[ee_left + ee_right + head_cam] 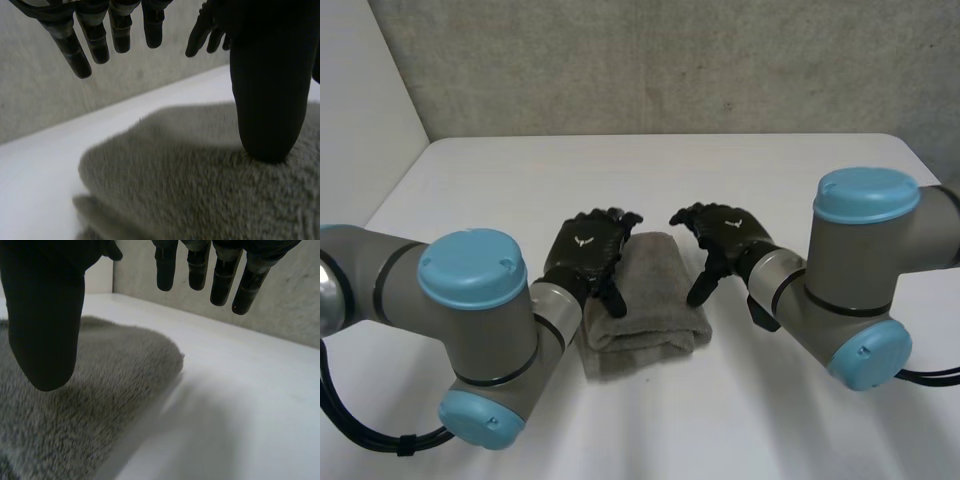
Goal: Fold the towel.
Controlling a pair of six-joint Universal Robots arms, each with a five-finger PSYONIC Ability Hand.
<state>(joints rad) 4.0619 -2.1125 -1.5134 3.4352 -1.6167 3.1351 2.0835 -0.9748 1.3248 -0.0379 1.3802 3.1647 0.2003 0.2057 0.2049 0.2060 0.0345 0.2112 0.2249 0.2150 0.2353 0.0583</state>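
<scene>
The towel [645, 298] is a grey, fluffy one, already folded into a thick, compact bundle. It lies flat on the white table [800, 180], near the middle, between my two hands. At the side nearest me a lower layer sticks out a little from under the upper fold.

My left hand [588, 250] is over the towel's left part, palm down. Its fingers [95, 40] are straight and spread, lifted off the cloth and gripping nothing. In my left wrist view the thumb [262, 100] points down and its tip seems to rest on the pile, though I cannot say whether it presses.

My right hand [720, 232] is just beside the towel's right edge, toward the far corner. Its fingers [220, 275] are also straight and relaxed, hanging above bare table with nothing between them. In my right wrist view the thumb [45, 330] points down over the towel's edge; I cannot tell if it touches the cloth.

My two arms come in from either side of the towel. A grey concrete wall [670, 60] stands beyond the table's far edge.
</scene>
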